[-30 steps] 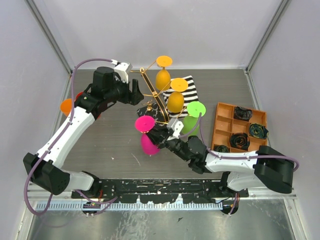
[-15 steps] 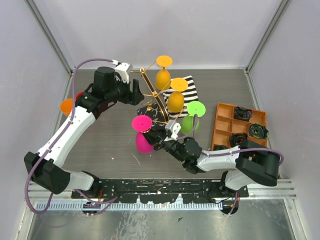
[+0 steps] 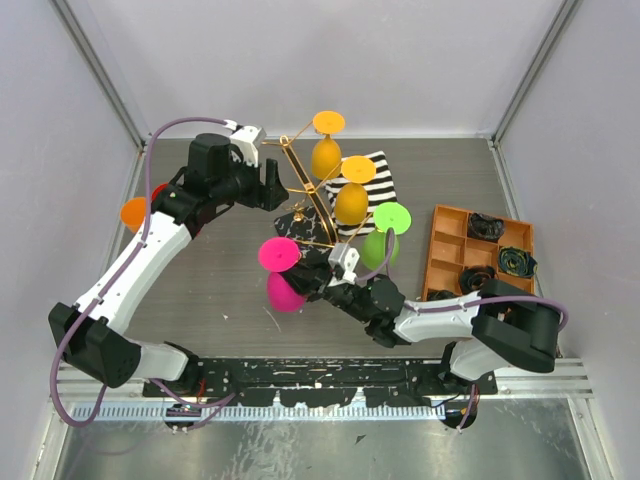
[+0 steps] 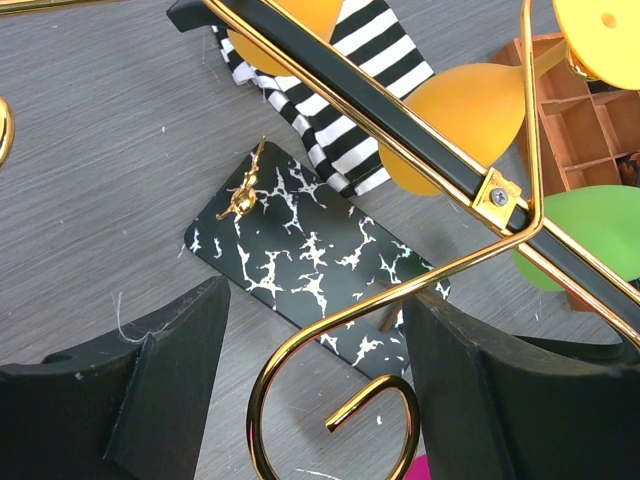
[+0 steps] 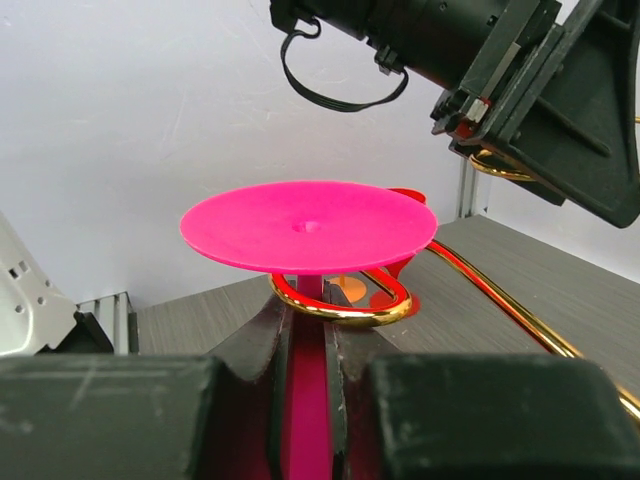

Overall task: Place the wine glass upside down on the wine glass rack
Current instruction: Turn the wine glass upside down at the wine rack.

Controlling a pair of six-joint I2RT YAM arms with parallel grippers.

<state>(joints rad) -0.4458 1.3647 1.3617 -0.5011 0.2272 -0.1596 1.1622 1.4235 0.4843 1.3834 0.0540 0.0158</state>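
Top external view, inspection at this moment. I take the wine glass rack as my reference; it stands on its black veined base.

1. The right gripper sits just on the near side of the rack and is clamped on the stem of the pink wine glass.
2. That glass is inverted: its flat foot is uppermost and its bowl hangs below, at the near-left of the rack base.
3. On the right wrist view the stem runs up between the two fingers. A gold scroll end of the rack curls about the stem just beneath the foot. I see a narrow gap between foot and scroll, so I do not record the glass as resting on the rack.
4. The left gripper is at the far-left of the rack, level with its upper arms, jaws spread wide and holding nothing. On the left wrist view a second scroll arm passes between its fingers; I cannot tell whether either finger touches it.
5. Two orange-yellow glasses hang inverted on the rack's right side, and a green glass sits inverted at its near-right.
6. A striped cloth lies behind the rack on the right. An orange compartment tray sits well to the rack's right, and one orange glass is well to its left.
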